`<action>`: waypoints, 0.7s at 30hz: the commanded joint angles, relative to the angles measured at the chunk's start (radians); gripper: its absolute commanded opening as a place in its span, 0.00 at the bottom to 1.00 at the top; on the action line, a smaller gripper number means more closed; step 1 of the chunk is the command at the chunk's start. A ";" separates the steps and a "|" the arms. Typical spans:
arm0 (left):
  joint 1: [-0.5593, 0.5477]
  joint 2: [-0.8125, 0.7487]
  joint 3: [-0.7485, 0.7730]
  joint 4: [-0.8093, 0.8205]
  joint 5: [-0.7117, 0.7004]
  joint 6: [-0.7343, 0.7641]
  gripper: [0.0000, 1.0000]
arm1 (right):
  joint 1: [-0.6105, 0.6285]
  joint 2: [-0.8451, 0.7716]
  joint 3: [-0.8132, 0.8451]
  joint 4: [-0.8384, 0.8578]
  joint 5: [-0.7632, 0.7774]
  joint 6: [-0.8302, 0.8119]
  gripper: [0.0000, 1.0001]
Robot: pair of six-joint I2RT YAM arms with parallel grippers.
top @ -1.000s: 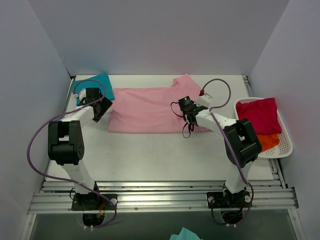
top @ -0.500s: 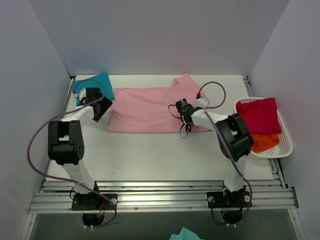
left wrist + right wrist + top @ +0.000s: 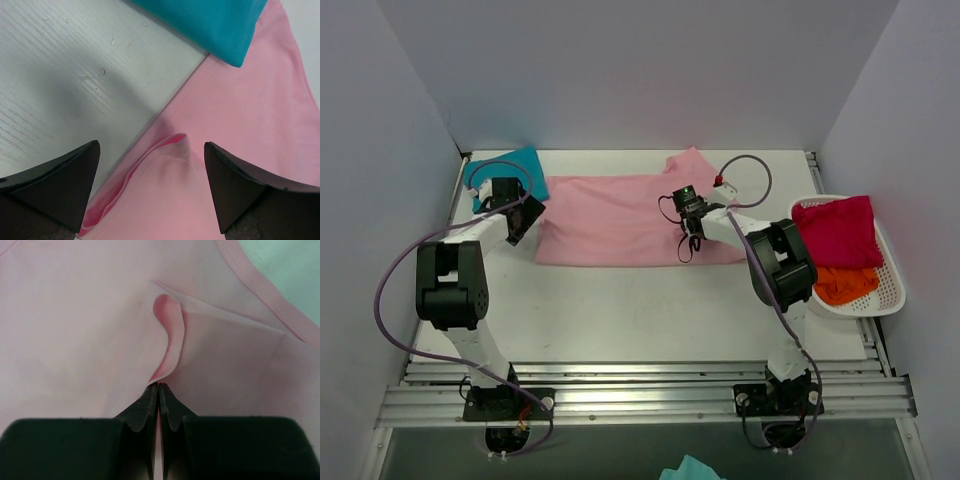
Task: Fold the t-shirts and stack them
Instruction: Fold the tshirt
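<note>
The large light pink t-shirt [image 3: 610,215] lies spread across the back middle of the table. My left gripper [image 3: 528,218] hovers at its left edge, open and empty, jaws astride a raised fold of the hem [image 3: 172,150]. My right gripper [image 3: 682,208] is over the shirt's right half, shut on a pinched fold of pink cloth [image 3: 167,347]; its tips [image 3: 159,386] meet at the fold's base. The teal-blue t-shirt [image 3: 520,160] lies folded at the back left corner and also shows in the left wrist view [image 3: 210,20]. The magenta-red t-shirt [image 3: 835,230] and the orange t-shirt [image 3: 845,285] lie in the basket.
A white plastic basket [image 3: 895,290] sits at the table's right edge. Bare white table [image 3: 60,75] lies left of the pink shirt. Grey walls close in the back and both sides. Purple cables loop off both arms.
My right gripper has moved back and slightly left over the pink shirt, its elbow swinging in toward the shirt. The left arm has not moved.
</note>
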 commanded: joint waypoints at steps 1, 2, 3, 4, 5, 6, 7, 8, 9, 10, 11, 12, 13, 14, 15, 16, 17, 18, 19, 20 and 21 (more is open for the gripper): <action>0.008 -0.004 -0.005 0.050 0.015 0.021 0.94 | -0.024 0.076 0.076 0.002 0.004 -0.008 0.00; 0.008 -0.002 -0.005 0.052 0.018 0.021 0.94 | -0.029 0.091 0.107 0.002 0.001 -0.008 0.00; 0.039 -0.001 -0.004 0.050 0.021 0.021 0.94 | -0.035 0.108 0.116 0.007 -0.005 -0.005 0.00; 0.042 -0.001 -0.005 0.053 0.023 0.021 0.94 | -0.038 0.134 0.125 0.028 -0.016 -0.007 0.00; 0.043 -0.001 -0.007 0.053 0.024 0.021 0.94 | -0.040 0.147 0.131 0.030 -0.021 -0.005 0.00; 0.046 -0.001 -0.007 0.055 0.026 0.021 0.94 | -0.041 0.159 0.156 0.030 -0.027 -0.002 0.00; 0.047 -0.001 -0.008 0.056 0.026 0.021 0.94 | -0.041 0.183 0.171 0.059 -0.030 -0.004 0.00; 0.048 -0.002 -0.008 0.056 0.023 0.021 0.94 | -0.041 0.193 0.187 0.058 -0.034 -0.002 0.00; 0.048 -0.002 -0.008 0.058 0.021 0.021 0.94 | -0.041 0.202 0.219 0.056 -0.037 -0.005 0.00; 0.048 -0.002 -0.008 0.059 0.021 0.021 0.94 | -0.041 0.213 0.231 0.053 -0.038 -0.010 0.00; 0.048 -0.001 -0.007 0.061 0.021 0.021 0.94 | -0.041 0.214 0.242 0.054 -0.036 -0.011 0.00; 0.048 -0.001 -0.008 0.061 0.020 0.021 0.94 | -0.041 0.217 0.250 0.056 -0.036 -0.013 0.00; 0.048 -0.001 -0.010 0.064 0.020 0.021 0.94 | -0.041 0.220 0.269 0.054 -0.036 -0.022 0.00; 0.048 0.002 -0.011 0.067 0.021 0.021 0.94 | -0.040 0.222 0.277 0.054 -0.030 -0.025 0.00; 0.048 0.002 -0.011 0.070 0.023 0.021 0.94 | -0.040 0.225 0.286 0.057 -0.030 -0.030 0.00; 0.048 0.004 -0.011 0.072 0.023 0.021 0.94 | -0.038 0.233 0.308 0.058 -0.030 -0.034 0.00; 0.048 0.005 -0.011 0.072 0.024 0.021 0.94 | -0.038 0.240 0.320 0.059 -0.030 -0.036 0.00; 0.048 0.005 -0.008 0.073 0.024 0.021 0.94 | -0.038 0.248 0.334 0.059 -0.037 -0.039 0.00; 0.048 0.008 -0.007 0.073 0.024 0.022 0.94 | -0.038 0.269 0.366 0.058 -0.041 -0.039 0.00; 0.048 0.011 -0.005 0.075 0.024 0.024 0.94 | -0.038 0.280 0.383 0.056 -0.045 -0.042 0.00; 0.048 0.013 -0.002 0.076 0.024 0.024 0.94 | -0.038 0.294 0.403 0.053 -0.059 -0.042 0.00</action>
